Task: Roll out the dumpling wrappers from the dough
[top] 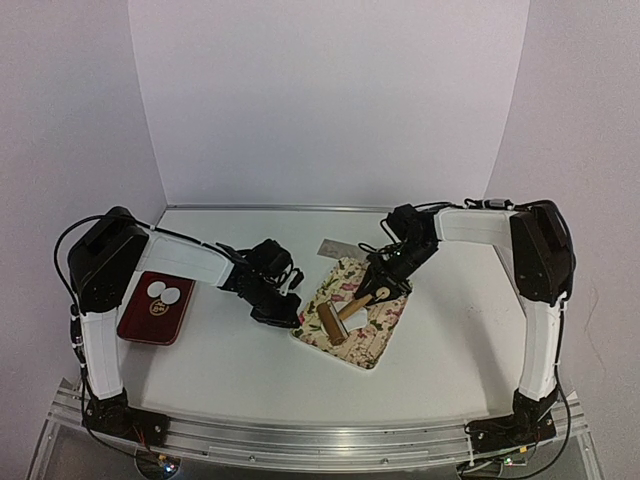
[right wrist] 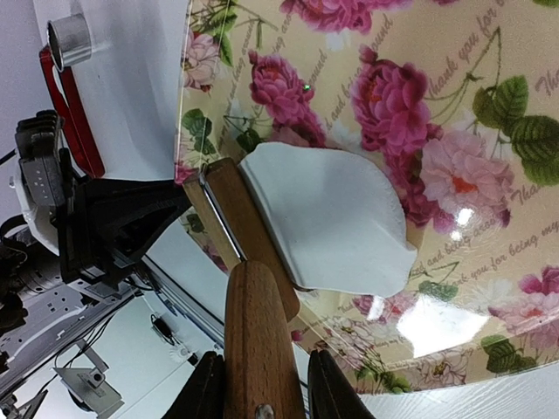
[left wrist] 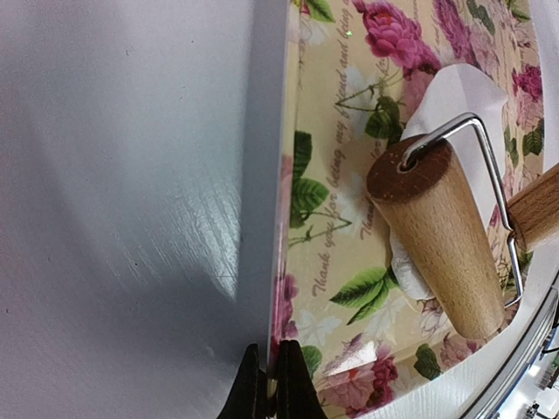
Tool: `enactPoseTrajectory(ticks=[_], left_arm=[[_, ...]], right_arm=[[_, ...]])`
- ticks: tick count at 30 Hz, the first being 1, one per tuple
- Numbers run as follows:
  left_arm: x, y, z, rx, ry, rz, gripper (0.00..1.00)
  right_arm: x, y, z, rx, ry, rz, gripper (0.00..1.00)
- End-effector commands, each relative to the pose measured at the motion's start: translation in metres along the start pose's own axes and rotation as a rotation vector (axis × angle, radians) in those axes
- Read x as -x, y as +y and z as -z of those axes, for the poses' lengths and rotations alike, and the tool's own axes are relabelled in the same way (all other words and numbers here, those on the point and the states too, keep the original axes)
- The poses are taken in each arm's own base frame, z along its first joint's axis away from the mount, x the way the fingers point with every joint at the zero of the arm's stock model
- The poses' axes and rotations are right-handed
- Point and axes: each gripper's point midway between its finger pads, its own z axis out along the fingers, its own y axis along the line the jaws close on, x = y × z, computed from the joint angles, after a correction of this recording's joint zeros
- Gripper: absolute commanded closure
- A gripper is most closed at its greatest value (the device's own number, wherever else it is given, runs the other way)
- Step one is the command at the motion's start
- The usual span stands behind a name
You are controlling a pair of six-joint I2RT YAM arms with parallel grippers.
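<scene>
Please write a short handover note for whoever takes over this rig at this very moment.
Left gripper: shut on the left edge of the floral board, steadying it.
Right gripper: shut on the handle of the rolling pin, its roller resting on the dough sheet on the board.
Done: two dumpling wrappers lie on the red tray at far left.
Left: probably roll the uneven sheet flatter, then cut more.

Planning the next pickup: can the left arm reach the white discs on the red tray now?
Probably not yet: the left gripper is shut on the floral board. Otherwise the discs lie uncovered beside its arm.
</scene>
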Motion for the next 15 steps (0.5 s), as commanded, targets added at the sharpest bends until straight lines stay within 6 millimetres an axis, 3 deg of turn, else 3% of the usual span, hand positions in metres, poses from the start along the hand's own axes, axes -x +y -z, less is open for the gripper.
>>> enactPoseTrajectory(ticks=[1, 15], left_arm=[[-0.077, 0.071, -0.031, 0.232, 0.219, 0.097, 1.0], [-0.102, 0.095, -0.013, 0.289, 0.22, 0.178, 1.0]], right_arm=[[-0.015, -0.145, -0.016, -0.607, 0.004, -0.15, 1.0], [-0.011, -0.217, 0.062, -0.645, -0.063, -0.29, 1.0]])
